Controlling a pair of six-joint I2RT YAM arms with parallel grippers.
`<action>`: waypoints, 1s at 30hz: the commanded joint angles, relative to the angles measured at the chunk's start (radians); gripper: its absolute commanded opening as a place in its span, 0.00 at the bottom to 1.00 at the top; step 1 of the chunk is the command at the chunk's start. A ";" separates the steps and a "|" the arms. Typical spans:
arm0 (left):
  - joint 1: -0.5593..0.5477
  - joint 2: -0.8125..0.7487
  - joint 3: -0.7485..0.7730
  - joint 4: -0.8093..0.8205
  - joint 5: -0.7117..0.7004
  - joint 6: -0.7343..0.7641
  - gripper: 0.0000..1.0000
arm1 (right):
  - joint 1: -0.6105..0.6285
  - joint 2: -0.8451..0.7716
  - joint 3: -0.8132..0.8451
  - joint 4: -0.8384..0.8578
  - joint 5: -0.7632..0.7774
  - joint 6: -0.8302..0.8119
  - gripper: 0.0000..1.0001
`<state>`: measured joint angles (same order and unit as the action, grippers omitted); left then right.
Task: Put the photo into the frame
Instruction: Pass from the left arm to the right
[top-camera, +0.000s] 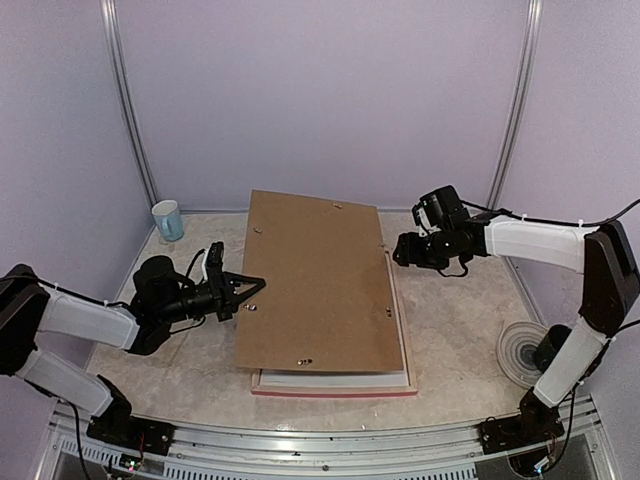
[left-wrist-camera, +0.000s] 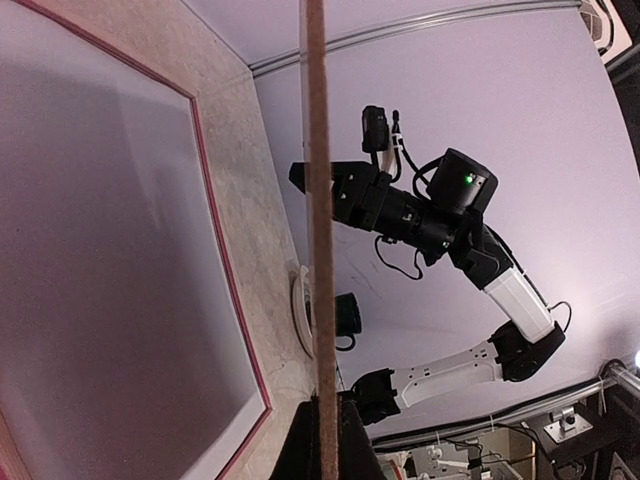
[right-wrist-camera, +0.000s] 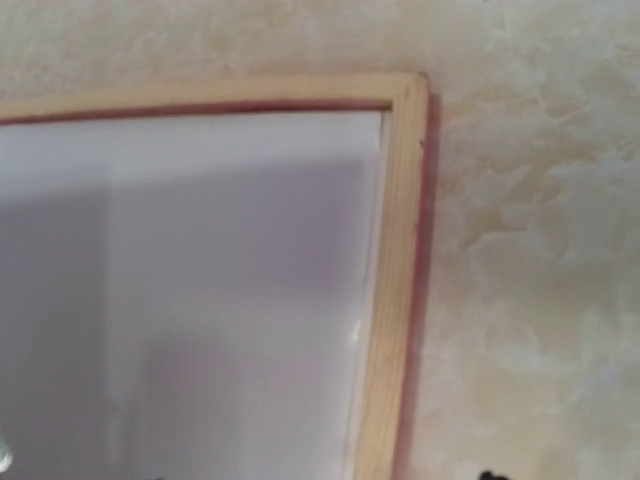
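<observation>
Nearest, the frame (top-camera: 335, 390) lies flat on the table (top-camera: 460, 330), pale wood up, holding a pale sheet (right-wrist-camera: 200, 300) that we cannot say is the photo. Above it the brown board (top-camera: 320, 280) tilts, its left edge raised where the left jaws pinch it tight. The right jaws hover by the frame's far right corner; we cannot tell their opening. A cup (top-camera: 168, 220) stands far left.

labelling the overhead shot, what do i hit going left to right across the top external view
cup → left gripper → brown backing board → right gripper → round disc. The frame lies under the board, so it is left out.
</observation>
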<state>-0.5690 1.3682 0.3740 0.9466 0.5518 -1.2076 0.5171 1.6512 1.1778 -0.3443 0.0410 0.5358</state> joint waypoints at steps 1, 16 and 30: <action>-0.022 0.026 0.014 0.179 -0.005 -0.021 0.00 | 0.014 0.022 0.017 -0.033 0.013 -0.032 0.67; -0.059 0.099 0.026 0.218 -0.019 -0.030 0.00 | 0.023 0.059 0.056 -0.034 0.050 -0.036 0.67; -0.066 0.131 0.016 0.256 -0.014 -0.042 0.00 | 0.023 0.111 0.129 -0.054 0.092 -0.054 0.68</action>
<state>-0.6235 1.4925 0.3744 1.0599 0.5228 -1.2350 0.5289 1.7439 1.2697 -0.3809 0.1154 0.4931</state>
